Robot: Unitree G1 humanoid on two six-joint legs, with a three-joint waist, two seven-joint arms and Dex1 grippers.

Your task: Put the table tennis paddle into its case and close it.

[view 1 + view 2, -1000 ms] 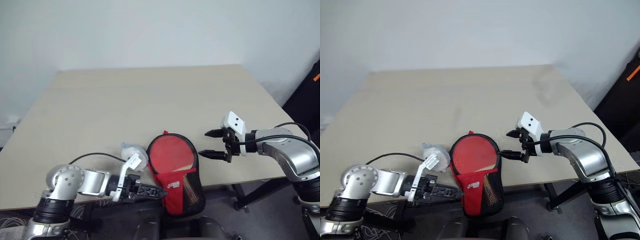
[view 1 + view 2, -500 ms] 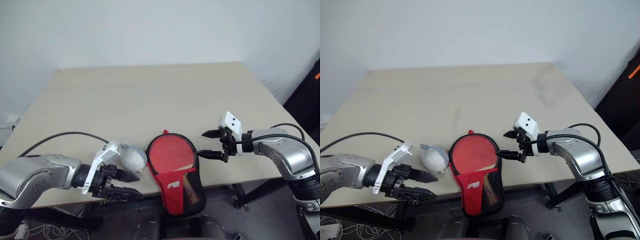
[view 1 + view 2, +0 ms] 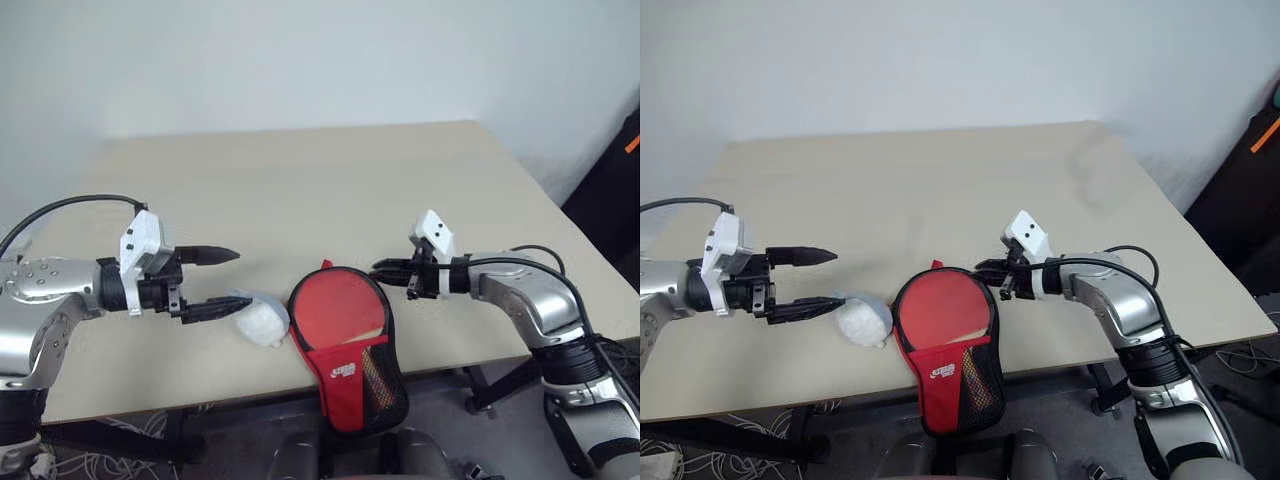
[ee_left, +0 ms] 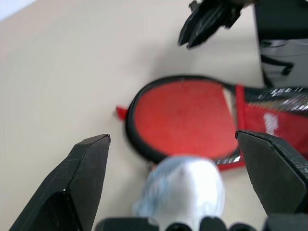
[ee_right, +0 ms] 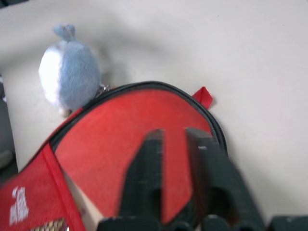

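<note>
The case lies at the table's front edge, its red logo-and-mesh flap hanging over the edge. Inside its black zip rim shows the table tennis paddle's red face, with a strip of light wood beside the flap. My right gripper is shut, its tips at the rim's far right side, over the red face in its wrist view; I see nothing between its fingers. My left gripper hovers open over the table, left of the case.
A small grey-white plush thing lies against the case's left side, just below my left gripper's lower finger. The beige table stretches bare behind. A dark object stands off the table at far right.
My left arm rose from low at the table's front edge to higher over the tabletop and rolled. My right gripper moved left to the case's rim and shut.
</note>
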